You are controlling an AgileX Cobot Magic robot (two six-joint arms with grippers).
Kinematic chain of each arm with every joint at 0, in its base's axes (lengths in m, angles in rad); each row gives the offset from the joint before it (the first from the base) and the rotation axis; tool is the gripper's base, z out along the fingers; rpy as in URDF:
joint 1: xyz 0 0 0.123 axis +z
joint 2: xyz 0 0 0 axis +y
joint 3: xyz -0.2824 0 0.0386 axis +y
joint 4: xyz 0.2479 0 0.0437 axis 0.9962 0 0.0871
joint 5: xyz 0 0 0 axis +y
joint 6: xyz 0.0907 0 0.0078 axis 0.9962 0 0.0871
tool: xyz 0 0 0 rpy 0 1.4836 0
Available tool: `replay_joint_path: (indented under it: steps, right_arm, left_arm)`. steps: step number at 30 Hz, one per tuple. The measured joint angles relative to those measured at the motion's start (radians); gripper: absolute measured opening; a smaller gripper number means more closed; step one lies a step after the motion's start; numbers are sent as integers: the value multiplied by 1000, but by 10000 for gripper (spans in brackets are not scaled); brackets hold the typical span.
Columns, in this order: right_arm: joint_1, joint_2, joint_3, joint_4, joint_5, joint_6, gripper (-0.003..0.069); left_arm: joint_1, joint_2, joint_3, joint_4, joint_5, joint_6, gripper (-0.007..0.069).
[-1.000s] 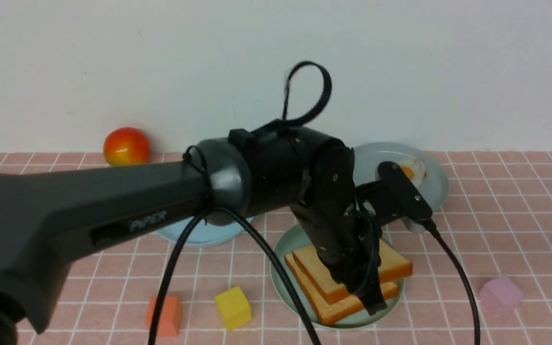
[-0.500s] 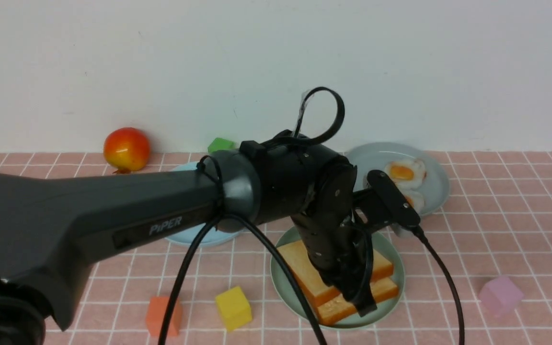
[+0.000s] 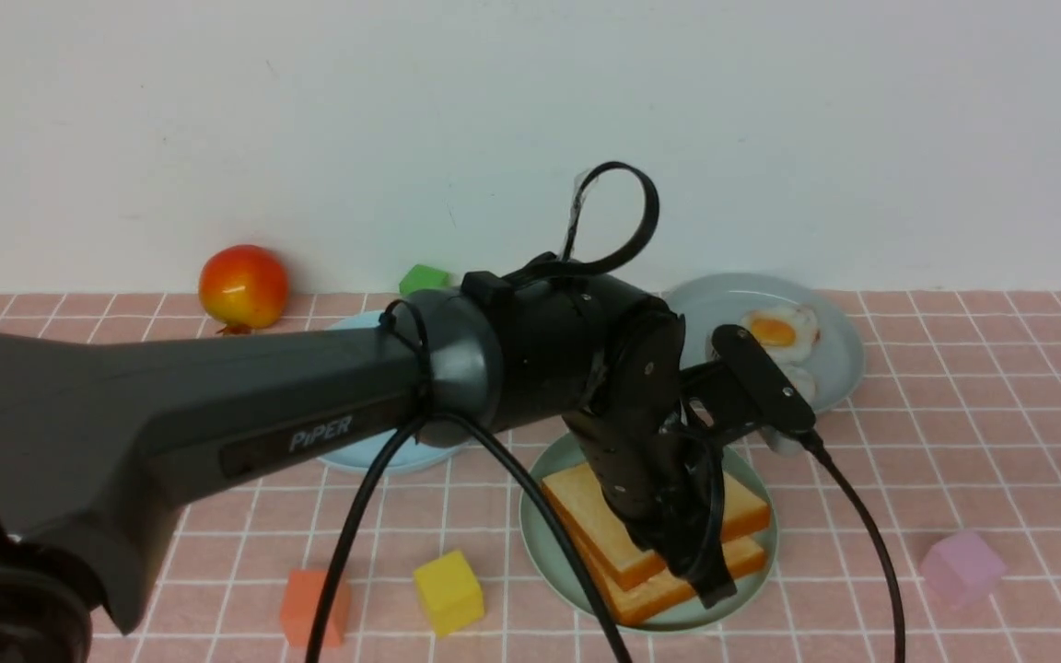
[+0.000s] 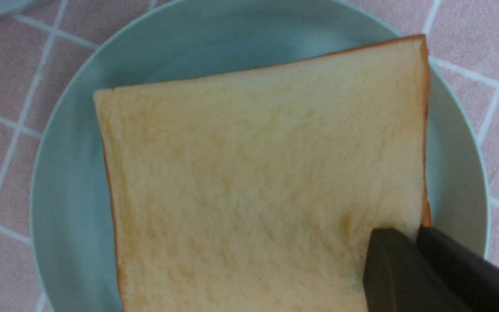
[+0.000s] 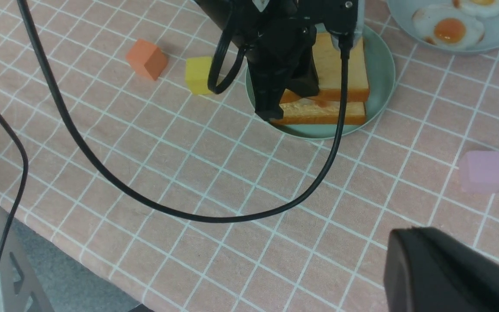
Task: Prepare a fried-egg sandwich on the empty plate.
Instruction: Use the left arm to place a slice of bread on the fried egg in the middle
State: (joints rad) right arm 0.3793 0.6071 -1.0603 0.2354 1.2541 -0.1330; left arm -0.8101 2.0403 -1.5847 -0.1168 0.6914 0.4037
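Two toast slices lie stacked on the mint-green plate (image 3: 535, 534). My left gripper (image 3: 710, 587) is shut on the near edge of the top slice (image 3: 586, 511), which rests over the lower slice (image 3: 650, 603). In the left wrist view the fingertips (image 4: 388, 242) clamp the slice (image 4: 254, 173) at its crust, over the plate (image 4: 67, 195). Two fried eggs (image 3: 777, 331) lie on the grey-blue plate (image 3: 848, 364) behind. Whether an egg lies between the slices is hidden. My right gripper (image 5: 401, 238) is shut and empty, high above the cloth, near side.
A sky-blue plate (image 3: 374, 453) sits behind my left arm. Around stand a red-orange fruit (image 3: 243, 285), a green block (image 3: 424, 276), an orange cube (image 3: 314, 606), a yellow cube (image 3: 448, 591) and a pink cube (image 3: 961, 569). Black cables (image 5: 102, 169) hang over the near cloth.
My left gripper has moved slightly down and left with the top slice, then eased right. The slice now sits flatter and squarer on the lower one. The eggs are now partly uncovered.
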Motion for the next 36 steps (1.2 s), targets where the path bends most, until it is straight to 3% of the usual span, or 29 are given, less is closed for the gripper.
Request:
replay_joint_path:
  steps: [11,15,26,36]
  right_arm:
    - [0,0,0,0,0,0,45]
    - [0,0,0,0,0,0,48]
    - [0,0,0,0,0,0,51]
    - [0,0,0,0,0,0,53]
  left_arm:
    - [0,29,0,0,-1,4,52]
    - [0,29,0,0,-1,4,97]
    - [0,26,0,0,1,4,308]
    - [0,-96,1,-15,36,3,323]
